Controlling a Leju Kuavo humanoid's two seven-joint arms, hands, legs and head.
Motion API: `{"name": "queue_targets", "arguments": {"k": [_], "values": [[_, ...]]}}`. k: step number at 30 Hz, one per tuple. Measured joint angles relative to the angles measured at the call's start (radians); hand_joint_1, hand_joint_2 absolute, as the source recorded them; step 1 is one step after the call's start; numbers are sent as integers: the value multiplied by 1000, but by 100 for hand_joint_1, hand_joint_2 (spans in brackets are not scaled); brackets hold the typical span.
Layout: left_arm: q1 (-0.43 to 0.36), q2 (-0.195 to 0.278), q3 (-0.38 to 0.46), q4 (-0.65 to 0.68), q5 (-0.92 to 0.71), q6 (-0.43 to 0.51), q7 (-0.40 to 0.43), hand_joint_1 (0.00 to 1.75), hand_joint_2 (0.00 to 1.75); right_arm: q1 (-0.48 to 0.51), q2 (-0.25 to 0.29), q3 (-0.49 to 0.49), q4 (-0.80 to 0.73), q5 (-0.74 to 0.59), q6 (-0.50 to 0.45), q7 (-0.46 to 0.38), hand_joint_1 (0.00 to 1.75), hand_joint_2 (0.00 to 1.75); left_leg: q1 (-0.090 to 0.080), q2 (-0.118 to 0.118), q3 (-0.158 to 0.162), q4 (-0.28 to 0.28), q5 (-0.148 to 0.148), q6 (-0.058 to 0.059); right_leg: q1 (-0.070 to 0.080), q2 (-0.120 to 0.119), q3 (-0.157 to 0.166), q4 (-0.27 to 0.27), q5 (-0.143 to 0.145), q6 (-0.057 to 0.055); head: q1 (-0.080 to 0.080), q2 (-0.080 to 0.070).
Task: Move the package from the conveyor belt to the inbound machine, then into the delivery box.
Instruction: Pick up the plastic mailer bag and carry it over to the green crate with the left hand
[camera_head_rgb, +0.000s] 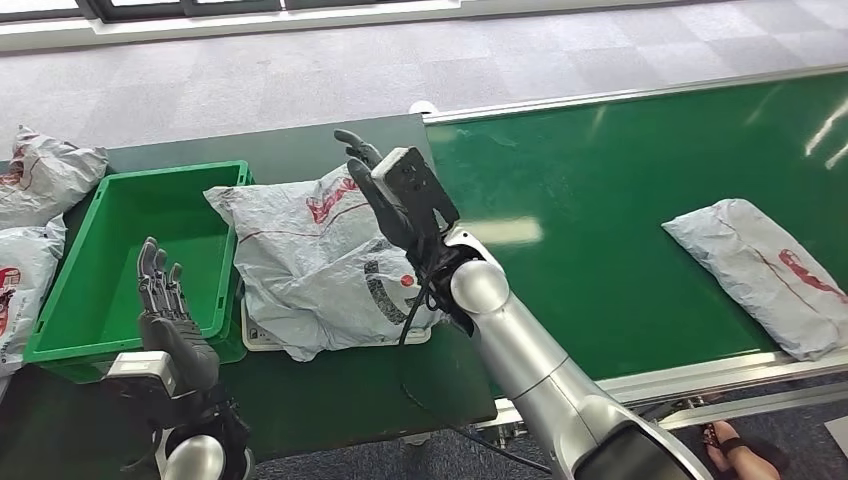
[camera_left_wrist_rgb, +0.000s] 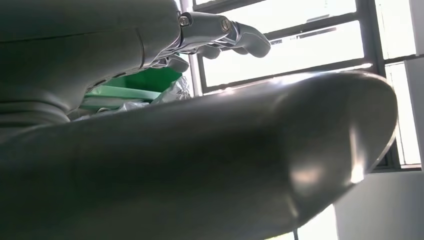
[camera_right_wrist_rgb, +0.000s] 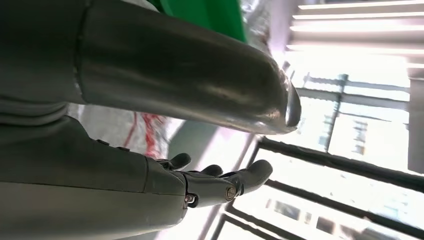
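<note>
A crumpled grey package (camera_head_rgb: 310, 265) with red print lies on a flat white inbound machine (camera_head_rgb: 256, 337) on the dark table. My right hand (camera_head_rgb: 378, 183) is raised over the package's far right side, fingers spread, holding nothing. In the right wrist view the same hand (camera_right_wrist_rgb: 165, 95) has its fingers (camera_right_wrist_rgb: 227, 182) apart, with the package (camera_right_wrist_rgb: 122, 131) beyond them. The green delivery box (camera_head_rgb: 140, 255) stands left of the package, with nothing in it. My left hand (camera_head_rgb: 167, 305) stands upright and open at the box's near edge. A second grey package (camera_head_rgb: 765, 270) lies on the green conveyor belt (camera_head_rgb: 600, 200).
Two more grey packages (camera_head_rgb: 40, 170) (camera_head_rgb: 20, 285) lie beyond the box's left side. The belt's metal rail (camera_head_rgb: 700, 375) runs along the near right. A person's sandalled foot (camera_head_rgb: 735, 450) is on the floor at the lower right.
</note>
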Motion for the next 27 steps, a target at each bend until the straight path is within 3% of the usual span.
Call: {"name": "queue_targets", "arguments": {"k": [2, 6, 11, 14, 16, 18, 19, 20, 23, 27], "values": [[9, 0, 0, -12, -44, 5, 6, 0, 0, 51, -28, 1, -106, 30, -30, -32, 0, 0, 0, 0, 0, 0, 0, 0, 0, 0, 0, -1, 0, 0, 0, 0], [22, 2, 0, -29, -222, 21, 42, 0, 0, 195, -89, -2, -351, 149, -106, -109, 0, 175, 0, -1, 0, 0, -1, 1, 0, -1, 0, -2, -1, 1, 0, 0], [5, 41, 0, -21, -561, -76, 183, 0, 0, 424, -179, -41, -671, 344, -147, -141, 0, 175, 0, -1, -1, 0, -3, 1, 0, -2, 0, -3, -2, 2, 0, 0], [-43, 80, 0, 21, -675, -152, 240, 0, 0, 528, -228, -74, -779, 376, -162, -177, 0, 175, 0, -1, -1, 0, -4, 2, 0, -2, 1, -3, -2, 2, 0, 0], [-74, 105, 1, 56, -715, -177, 258, 0, 87, 582, -254, -99, -827, 377, -168, -200, 0, 175, 0, 1, -4, 0, -4, 2, 0, -1, 1, -3, -2, 2, 0, 0], [-103, 125, 0, 85, -737, -198, 267, 0, 87, 623, -273, -120, -862, 376, -180, -211, 0, 175, 0, 2, -4, 0, -3, 2, 0, 0, 1, -3, -2, 2, 0, 0], [-121, 137, -2, 105, -754, -217, 273, 0, 44, 643, -282, -131, -878, 374, -190, -219, 0, 175, 0, 1, -1, 0, -3, 2, 0, -1, 1, -3, -1, 2, 0, 0], [-146, 150, -6, 133, -777, -243, 280, 0, 44, 666, -289, -144, -894, 369, -201, -229, 0, 175, 0, 0, 0, 0, -2, 2, 0, -1, 1, -3, -1, 2, 0, 0], [-258, 186, -34, 258, -853, -337, 296, 0, 175, 730, -299, -192, -934, 352, -213, -260, 0, 175, 0, -2, 0, 0, 0, 2, 0, -3, 1, -3, 0, 2, 0, 0], [-459, 206, -110, 503, -914, -461, 282, 0, 175, 764, -300, -238, -962, 360, -201, -262, 0, 175, -1, 0, -3, 0, 1, 2, -1, -2, 1, -2, 3, 2, 0, 0]]}}
